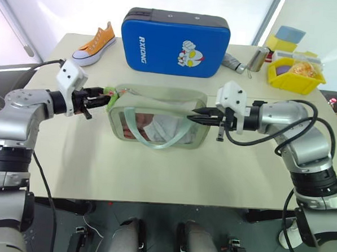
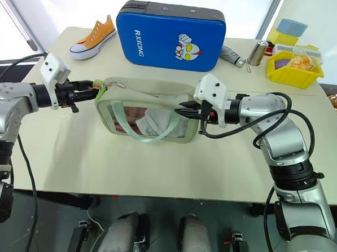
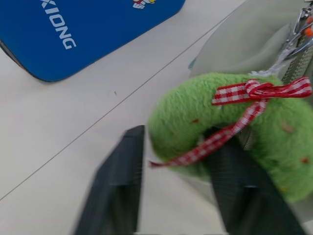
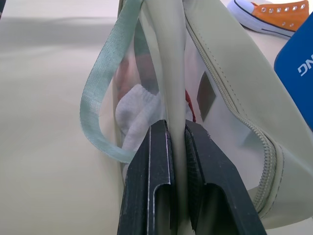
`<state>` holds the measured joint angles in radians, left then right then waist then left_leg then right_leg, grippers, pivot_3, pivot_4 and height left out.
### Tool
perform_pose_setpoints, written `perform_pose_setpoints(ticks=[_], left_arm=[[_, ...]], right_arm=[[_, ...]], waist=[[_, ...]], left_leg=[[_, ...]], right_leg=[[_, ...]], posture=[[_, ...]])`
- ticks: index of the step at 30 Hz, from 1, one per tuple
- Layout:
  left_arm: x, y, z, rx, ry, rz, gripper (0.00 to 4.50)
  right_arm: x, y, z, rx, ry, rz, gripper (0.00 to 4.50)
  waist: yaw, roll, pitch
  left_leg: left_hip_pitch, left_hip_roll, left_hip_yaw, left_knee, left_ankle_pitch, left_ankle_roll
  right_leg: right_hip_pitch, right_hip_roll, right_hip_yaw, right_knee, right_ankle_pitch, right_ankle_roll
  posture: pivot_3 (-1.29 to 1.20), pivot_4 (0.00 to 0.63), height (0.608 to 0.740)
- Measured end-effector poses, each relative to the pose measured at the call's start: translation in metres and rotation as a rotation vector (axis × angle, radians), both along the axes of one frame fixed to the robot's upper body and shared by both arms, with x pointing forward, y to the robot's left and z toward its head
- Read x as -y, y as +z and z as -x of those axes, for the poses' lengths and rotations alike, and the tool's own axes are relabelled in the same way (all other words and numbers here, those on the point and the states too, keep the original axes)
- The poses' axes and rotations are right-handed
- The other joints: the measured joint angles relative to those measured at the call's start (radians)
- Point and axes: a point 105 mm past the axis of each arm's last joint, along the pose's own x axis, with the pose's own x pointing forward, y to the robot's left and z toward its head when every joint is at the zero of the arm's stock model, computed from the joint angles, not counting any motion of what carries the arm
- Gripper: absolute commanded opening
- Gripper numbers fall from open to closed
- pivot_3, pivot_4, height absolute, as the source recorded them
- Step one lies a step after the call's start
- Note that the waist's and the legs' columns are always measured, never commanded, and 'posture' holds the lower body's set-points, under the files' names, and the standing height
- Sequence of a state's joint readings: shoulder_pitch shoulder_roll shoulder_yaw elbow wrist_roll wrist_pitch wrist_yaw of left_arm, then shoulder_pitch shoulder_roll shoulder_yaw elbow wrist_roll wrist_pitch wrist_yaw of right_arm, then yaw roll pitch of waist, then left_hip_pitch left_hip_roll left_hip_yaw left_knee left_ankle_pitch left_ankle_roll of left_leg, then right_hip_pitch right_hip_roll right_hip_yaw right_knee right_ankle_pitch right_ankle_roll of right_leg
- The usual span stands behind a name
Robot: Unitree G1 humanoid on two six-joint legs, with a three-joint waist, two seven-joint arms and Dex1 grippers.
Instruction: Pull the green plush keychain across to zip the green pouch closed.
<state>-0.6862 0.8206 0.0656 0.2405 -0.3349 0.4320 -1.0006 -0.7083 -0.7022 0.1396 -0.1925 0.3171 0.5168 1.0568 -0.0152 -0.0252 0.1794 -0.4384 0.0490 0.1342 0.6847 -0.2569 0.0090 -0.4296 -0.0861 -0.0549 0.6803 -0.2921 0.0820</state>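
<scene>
The green plush keychain point(image 3: 230, 147) is a fuzzy bright-green ring with a red-and-white checked ribbon tied round it and a few tiny orange specks. It hangs off the zipper at the robot's-left end of the green pouch point(image 1: 157, 122), which lies in the middle of the table point(image 1: 154, 176) in front of the blue case point(image 1: 173, 42).

The right gripper point(image 4: 177, 161) has its two black fingers pressed together on the pouch's fabric edge at the opposite end. My guess is that's there as an anchor, so the pouch won't slide when the zipper gets tugged.

The left gripper point(image 1: 99, 97) sits right at the keychain. In its wrist view one finger seems to poke through the ring's hole with the other just outside, so it looks like it's closing on the plush, but the shot is blurry and I honestly can't tell if it has a proper pinch.

The pouch is pale sage green, with a clear front window showing something white inside, and a light green strap point(image 1: 173, 138) looping down over the window.
</scene>
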Motion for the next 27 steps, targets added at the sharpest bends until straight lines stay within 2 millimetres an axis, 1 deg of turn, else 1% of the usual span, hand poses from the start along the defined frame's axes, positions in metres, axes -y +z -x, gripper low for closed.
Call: perform_pose_setpoints(ticks=[1, 2, 4, 7, 10, 12, 14, 18, 21, 23, 27], left_arm=[[0.0, 0.001, 0.0, 0.003, -0.001, 0.0, 0.11], [0.001, 0.002, 0.0, 0.007, -0.002, 0.001, 0.04], [0.004, 0.011, -0.002, 0.019, -0.01, 0.016, 0.04], [0.012, 0.033, -0.002, 0.047, -0.051, 0.081, 0.04], [0.029, 0.059, 0.003, 0.085, -0.133, 0.12, 0.04], [0.042, 0.07, 0.008, 0.121, -0.195, 0.1, 0.04], [0.059, 0.064, 0.01, 0.12, -0.254, 0.049, 0.04], [0.084, 0.041, 0.008, 0.093, -0.318, -0.026, 0.04], [0.089, 0.04, 0.006, 0.118, -0.318, -0.044, 1.06], [0.09, 0.044, 0.002, 0.132, -0.309, -0.041, 2.01], [0.086, 0.054, 0.001, 0.157, -0.303, -0.067, 4.13]], right_arm=[[0.0, 0.0, 0.0, 0.002, 0.001, 0.0, 0.3], [0.0, 0.0, 0.0, 0.003, 0.0, 0.001, 0.3], [0.0, 0.0, 0.0, 0.004, 0.0, 0.001, 0.3], [0.0, 0.001, -0.002, 0.014, 0.002, 0.001, 0.3], [0.0, 0.002, -0.005, 0.023, -0.003, 0.002, 0.3], [-0.002, 0.004, -0.006, 0.029, 0.004, -0.004, 0.3], [-0.003, 0.004, -0.008, 0.029, 0.004, -0.005, 0.3], [-0.006, 0.003, -0.008, 0.026, 0.005, -0.014, 0.3], [-0.006, 0.003, -0.009, 0.026, 0.004, -0.018, 0.3], [-0.006, 0.004, -0.009, 0.03, -0.002, -0.018, 0.3], [-0.006, 0.003, -0.009, 0.032, -0.005, -0.016, 0.3]], waist=[[0.0, 0.0, 0.0], [0.0, 0.0, 0.0], [0.001, 0.0, 0.0], [0.001, 0.0, 0.0], [0.002, 0.0, 0.0], [0.001, 0.0, 0.0], [0.001, 0.0, 0.0], [-0.001, 0.0, 0.0], [-0.003, 0.0, 0.0], [0.0, 0.0, 0.0], [-0.002, 0.0, 0.0]], left_leg=[[0.0, 0.0, 0.0, 0.0, 0.0, 0.0], [0.0, 0.0, 0.0, 0.0, 0.0, 0.0], [0.0, 0.0, 0.0, 0.0, 0.0, 0.0], [0.0, 0.0, 0.0, 0.0, 0.0, 0.0], [0.0, 0.0, 0.0, 0.0, 0.0, 0.0], [0.0, 0.0, 0.0, 0.0, 0.0, 0.0], [0.001, 0.0, 0.0, 0.0, 0.0, 0.0], [0.001, 0.0, 0.0, 0.0, 0.0, 0.0], [0.001, 0.0, 0.0, 0.0, 0.0, 0.0], [0.001, 0.0, 0.0, 0.0, 0.0, 0.0], [0.001, 0.0, 0.0, 0.0, 0.0, 0.0]], right_leg=[[0.0, 0.0, 0.0, 0.0, 0.0, 0.0], [0.0, 0.0, 0.0, 0.0, 0.0, 0.0], [0.0, 0.0, 0.0, 0.0, 0.0, 0.0], [0.0, 0.0, 0.0, 0.0, 0.0, 0.0], [0.0, 0.0, 0.0, 0.0, 0.0, 0.0], [0.0, 0.0, 0.0, 0.0, 0.0, 0.0], [0.001, 0.0, 0.0, 0.0, 0.0, 0.0], [0.001, 0.001, 0.0, 0.0, 0.0, 0.0], [0.001, 0.001, 0.0, 0.0, 0.0, 0.0], [0.001, 0.001, 0.0, 0.0, 0.0, 0.0], [0.001, 0.001, 0.0, 0.0, 0.0, 0.0]], posture=[[0.0, 0.15, 0.74], [0.0, 0.15, 0.74], [0.0, 0.15, 0.74], [0.0, 0.15, 0.74], [0.0, 0.15, 0.74], [0.0, 0.15, 0.74], [0.0, 0.15, 0.74], [0.0, 0.15, 0.74], [0.0, 0.15, 0.74], [0.0, 0.15, 0.74], [0.0, 0.15, 0.74]])
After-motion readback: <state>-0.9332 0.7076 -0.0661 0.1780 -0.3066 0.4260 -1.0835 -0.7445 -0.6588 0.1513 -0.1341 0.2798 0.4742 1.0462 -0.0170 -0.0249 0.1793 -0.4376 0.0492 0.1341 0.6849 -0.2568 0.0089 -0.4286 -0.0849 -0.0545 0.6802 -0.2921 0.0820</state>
